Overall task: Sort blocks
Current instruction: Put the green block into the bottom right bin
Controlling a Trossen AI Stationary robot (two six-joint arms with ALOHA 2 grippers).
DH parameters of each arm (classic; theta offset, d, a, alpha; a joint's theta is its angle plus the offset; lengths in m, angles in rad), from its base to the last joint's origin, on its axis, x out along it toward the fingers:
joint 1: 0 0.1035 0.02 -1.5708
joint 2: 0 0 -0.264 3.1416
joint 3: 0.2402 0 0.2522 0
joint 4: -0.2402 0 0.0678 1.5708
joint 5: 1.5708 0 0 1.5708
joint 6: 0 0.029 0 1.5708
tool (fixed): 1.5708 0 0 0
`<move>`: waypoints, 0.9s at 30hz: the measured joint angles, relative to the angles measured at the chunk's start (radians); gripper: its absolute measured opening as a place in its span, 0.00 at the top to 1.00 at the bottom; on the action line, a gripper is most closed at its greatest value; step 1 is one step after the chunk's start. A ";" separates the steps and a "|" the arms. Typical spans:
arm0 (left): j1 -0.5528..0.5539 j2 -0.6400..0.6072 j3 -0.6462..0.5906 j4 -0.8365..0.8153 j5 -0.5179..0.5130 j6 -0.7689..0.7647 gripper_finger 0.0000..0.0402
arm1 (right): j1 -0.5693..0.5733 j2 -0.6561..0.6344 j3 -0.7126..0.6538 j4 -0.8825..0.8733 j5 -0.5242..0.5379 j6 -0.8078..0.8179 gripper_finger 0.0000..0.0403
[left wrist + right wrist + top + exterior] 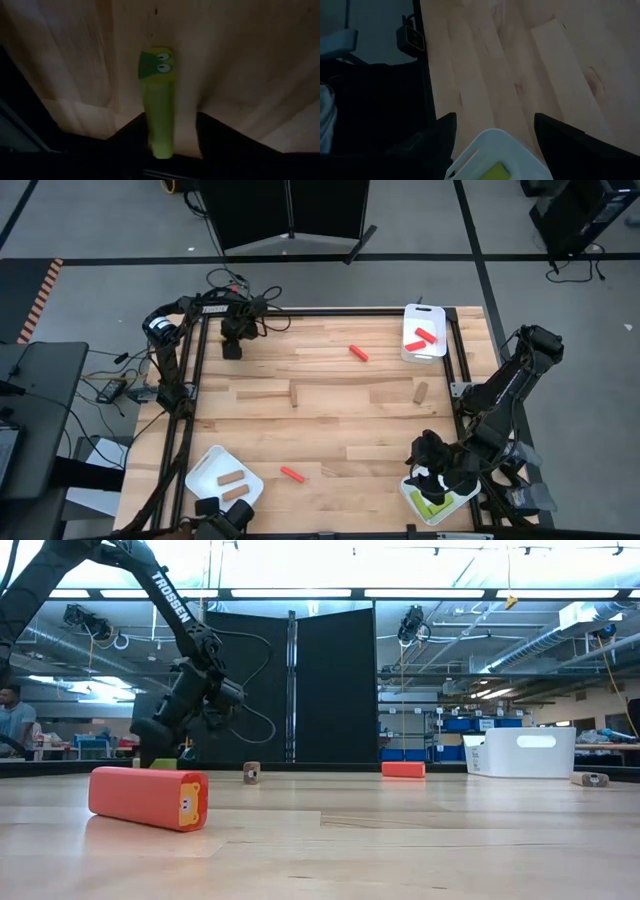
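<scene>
Sorting partly done, left arm on a green block

My left end effector (160,150) straddled a green block (156,95) at the table's (330,415) far-left corner, grip unconfirmed; my right (495,131) hung wide open, empty, over the tray of green blocks (455,502). Two reds (358,353) and two browns (420,391) remained loose.

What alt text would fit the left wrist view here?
A yellow-green block with cartoon eyes at its far end lies on the wooden table, between the left gripper's two dark fingers. The scene is dim, and whether the fingers touch the block is unclear.
</scene>
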 joint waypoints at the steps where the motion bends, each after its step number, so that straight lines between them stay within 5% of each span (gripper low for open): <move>1: 0.000 0.000 0.000 0.001 0.000 0.000 0.62 | 0.000 0.000 0.000 0.000 0.000 0.000 0.31; 6: 0.000 0.000 0.001 -0.003 -0.001 -0.006 0.85 | 0.000 0.000 0.000 0.000 0.000 0.000 0.31; 19: -0.019 -0.074 0.050 -0.156 0.018 -0.084 0.85 | 0.000 0.000 0.000 0.000 0.000 -0.014 0.31; 27: -0.139 -0.237 0.153 -0.226 0.198 -0.201 0.85 | 0.000 0.000 0.000 0.001 0.061 -0.078 0.31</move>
